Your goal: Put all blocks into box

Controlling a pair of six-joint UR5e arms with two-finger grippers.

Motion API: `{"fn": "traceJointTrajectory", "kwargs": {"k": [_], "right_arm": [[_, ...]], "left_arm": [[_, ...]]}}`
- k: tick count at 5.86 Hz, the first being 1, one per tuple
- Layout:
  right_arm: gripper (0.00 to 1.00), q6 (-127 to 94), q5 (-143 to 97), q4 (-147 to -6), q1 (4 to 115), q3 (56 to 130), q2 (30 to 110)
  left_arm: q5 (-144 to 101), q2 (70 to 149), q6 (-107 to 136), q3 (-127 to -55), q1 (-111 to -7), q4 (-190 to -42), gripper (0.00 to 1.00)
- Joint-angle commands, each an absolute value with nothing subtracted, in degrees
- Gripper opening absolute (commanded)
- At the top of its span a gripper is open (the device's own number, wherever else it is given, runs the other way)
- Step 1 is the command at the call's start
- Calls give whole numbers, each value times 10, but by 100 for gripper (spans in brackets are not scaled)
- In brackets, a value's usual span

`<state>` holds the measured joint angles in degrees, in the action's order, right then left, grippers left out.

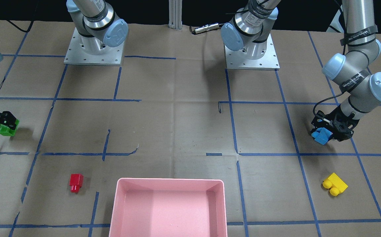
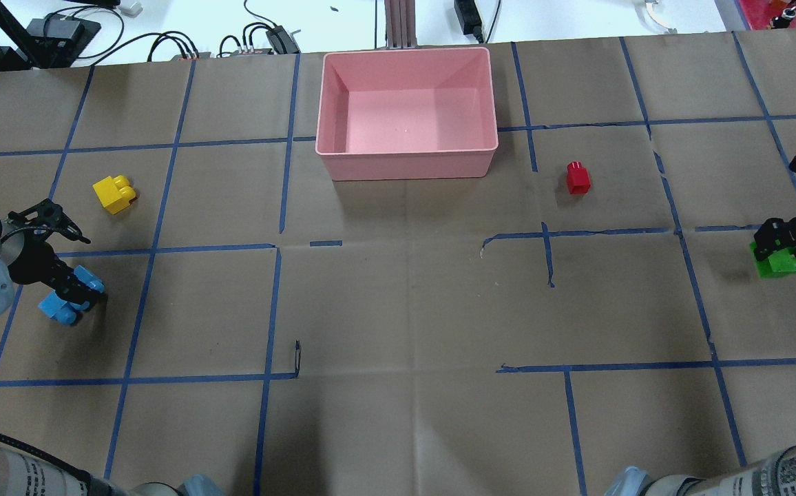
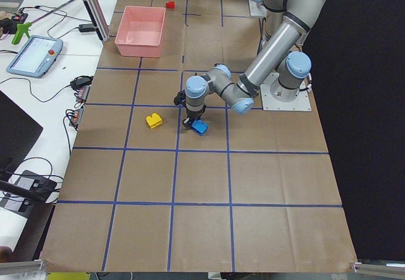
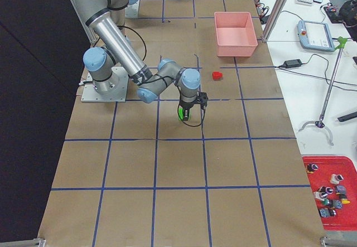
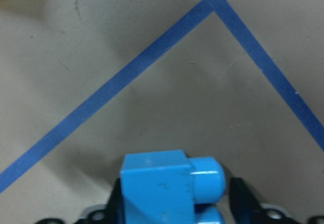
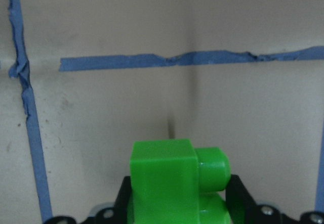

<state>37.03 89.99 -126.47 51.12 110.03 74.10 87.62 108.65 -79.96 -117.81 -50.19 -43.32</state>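
My left gripper (image 2: 73, 295) is shut on the light blue block (image 2: 60, 308) near the table's left edge, just above the paper; the left wrist view shows the block (image 5: 157, 186) between the fingers. My right gripper (image 2: 782, 242) is shut on the green block (image 2: 777, 264) near the right edge; it fills the lower part of the right wrist view (image 6: 174, 183). The yellow block (image 2: 114, 193) lies free beyond the left gripper. The small red block (image 2: 578, 178) lies right of the pink box (image 2: 408, 165), which holds nothing.
Both arm bases (image 1: 94, 49) (image 1: 251, 52) stand at the robot's side of the table. Blue tape lines cross the brown paper. Beyond the box's far edge there are cables and a metal post (image 2: 398, 24). A red bin of parts (image 4: 330, 188) is off the table.
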Motion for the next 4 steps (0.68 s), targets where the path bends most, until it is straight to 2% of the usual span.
{"fn": "traceJointTrajectory", "kwargs": {"k": [1,2,4], "right_arm": [[4,371,805,-1237,576,983,742],[4,365,778,-1239,658,913,732],[6,328,779,-1243,807,744,624]], "left_arm": [[890,1083,-800,-1139,-504,-439,8],[886,1080,-794,-1077,-510,-495,2],[883,1092,-747,-876,-543,-698,0]]}}
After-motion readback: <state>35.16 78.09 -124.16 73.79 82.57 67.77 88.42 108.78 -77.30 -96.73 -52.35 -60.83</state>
